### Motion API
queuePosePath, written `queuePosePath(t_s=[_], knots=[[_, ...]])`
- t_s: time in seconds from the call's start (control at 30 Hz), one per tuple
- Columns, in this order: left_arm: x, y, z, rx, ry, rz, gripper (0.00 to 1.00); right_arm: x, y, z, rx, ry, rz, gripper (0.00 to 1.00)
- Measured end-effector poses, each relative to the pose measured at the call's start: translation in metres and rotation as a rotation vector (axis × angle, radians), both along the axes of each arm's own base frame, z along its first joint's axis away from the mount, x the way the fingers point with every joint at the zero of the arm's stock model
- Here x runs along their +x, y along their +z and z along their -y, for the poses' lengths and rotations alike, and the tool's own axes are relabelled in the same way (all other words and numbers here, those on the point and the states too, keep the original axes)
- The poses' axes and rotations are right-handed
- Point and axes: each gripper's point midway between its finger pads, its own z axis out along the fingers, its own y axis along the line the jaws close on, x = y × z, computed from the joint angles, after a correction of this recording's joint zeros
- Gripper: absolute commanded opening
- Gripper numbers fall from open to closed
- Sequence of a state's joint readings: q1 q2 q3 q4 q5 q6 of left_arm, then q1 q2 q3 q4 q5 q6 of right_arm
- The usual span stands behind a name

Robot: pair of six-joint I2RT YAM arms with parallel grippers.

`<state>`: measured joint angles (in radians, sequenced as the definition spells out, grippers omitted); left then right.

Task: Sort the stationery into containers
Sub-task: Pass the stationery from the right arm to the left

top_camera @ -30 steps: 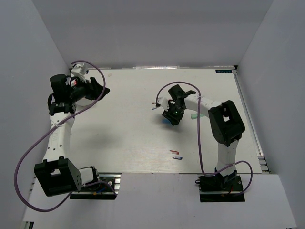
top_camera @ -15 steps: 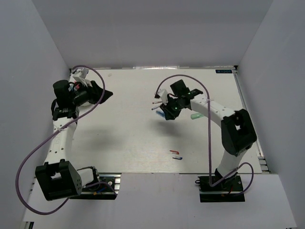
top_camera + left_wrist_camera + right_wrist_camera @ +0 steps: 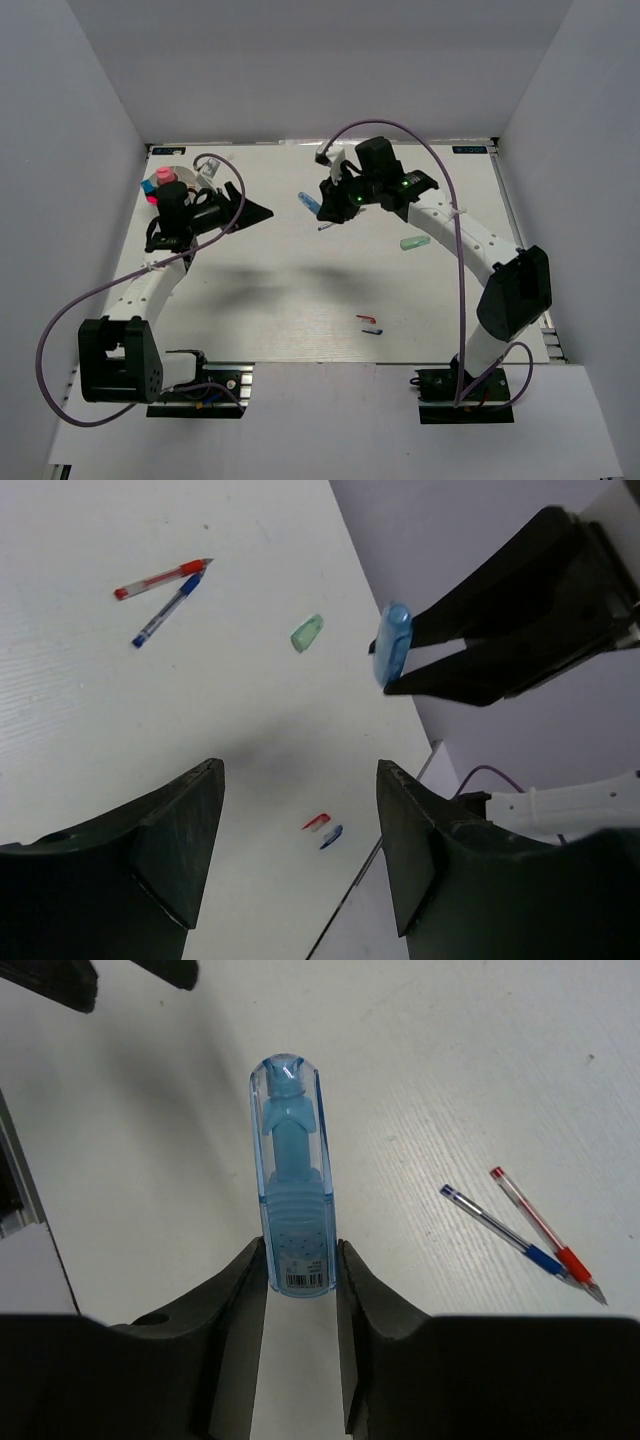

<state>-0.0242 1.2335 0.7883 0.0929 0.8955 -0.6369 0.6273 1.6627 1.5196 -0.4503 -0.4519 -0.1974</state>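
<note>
My right pincer (image 3: 300, 1252) is clamped on the base of a clear blue marker (image 3: 292, 1150), held above the worktop (image 3: 430, 1060), its small barcode label too fine to read, while my left pincer (image 3: 298, 772) gapes wide with nothing in it.

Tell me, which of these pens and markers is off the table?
The clear blue marker, clamped in the right gripper; the mint marker, red pen and blue pen lie on the table.

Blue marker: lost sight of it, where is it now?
The blue marker is in the right hand, over the table's far middle in the top view, near the red pen.
</note>
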Motion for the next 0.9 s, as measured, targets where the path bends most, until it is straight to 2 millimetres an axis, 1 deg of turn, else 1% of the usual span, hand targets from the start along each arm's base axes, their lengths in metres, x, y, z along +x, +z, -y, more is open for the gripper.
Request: queuePosePath(t_s=[0.17, 0.33, 0.47, 0.63, 0.7, 0.9], knots=[[0.013, 0.009, 0.012, -0.046, -0.013, -0.009, 0.72, -0.011, -0.003, -0.016, 0.001, 0.028, -0.025, 0.00], [0.020, 0.005, 0.023, -0.067, -0.020, -0.046, 0.70, -0.020, -0.003, -0.027, -0.004, 0.052, -0.020, 0.00], [0.022, 0.003, 0.031, -0.075, -0.033, -0.064, 0.64, -0.025, -0.001, -0.033, -0.010, 0.061, -0.007, 0.00], [0.023, 0.009, 0.035, -0.077, -0.033, -0.051, 0.59, -0.024, 0.006, -0.040, -0.010, 0.064, 0.029, 0.00], [0.023, 0.011, 0.036, -0.078, -0.035, -0.046, 0.59, -0.024, 0.008, -0.044, -0.011, 0.068, 0.040, 0.00], [0.028, 0.009, 0.034, -0.071, -0.004, -0.050, 0.65, -0.021, 0.006, -0.045, -0.021, 0.051, 0.044, 0.00]])
